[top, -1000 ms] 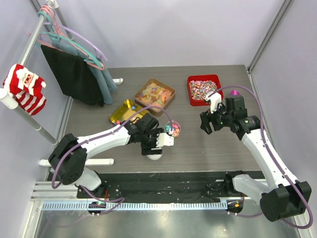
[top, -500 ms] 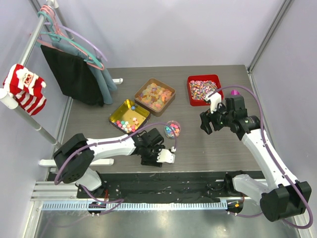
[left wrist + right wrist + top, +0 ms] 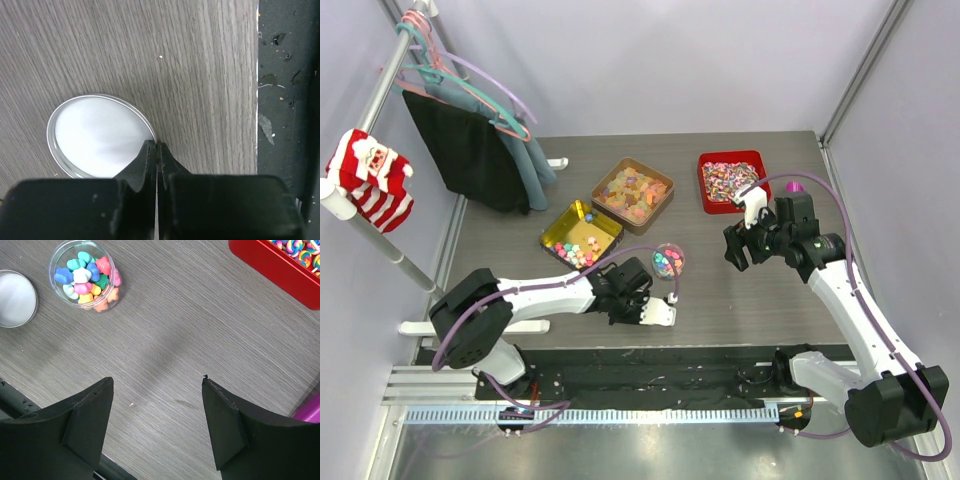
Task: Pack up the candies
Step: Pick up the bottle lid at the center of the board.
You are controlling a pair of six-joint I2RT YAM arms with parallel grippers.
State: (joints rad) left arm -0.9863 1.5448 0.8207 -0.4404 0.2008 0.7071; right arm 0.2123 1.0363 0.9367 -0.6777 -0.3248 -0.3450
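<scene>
So the candies (image 3: 86, 277) are mostly sitting in a little clear jar (image 3: 50, 270) out on the table (image 3: 750, 300), a mix of pink, blue, green, yellow and orange. The jar's open on top. There's another bunch of the same bright candies in the gold tin (image 3: 563, 226) further back on the left.

The left gripper (image 3: 156, 145) has its two fingers pressed flat together with the lid's rim between them. It's down low at the table, and the tips are right at the edge of the round silver lid (image 3: 100, 135), which is lying flat on the wood. From above, the jar is just past this gripper, on its far side and slightly to the right, close but apart.

The right gripper (image 3: 157, 381) is spread wide open, holding nothing, hanging over bare table. In its own camera the jar is up in the far left corner, well away from the fingers, with the lid a bit further left still.

Behind all that are a brown tin (image 3: 649, 171) of pale gummy pieces (image 3: 630, 193) and a red tray (image 3: 702, 185) of tiny swirly sweets (image 3: 732, 180), the tray being just beyond the right gripper.
</scene>
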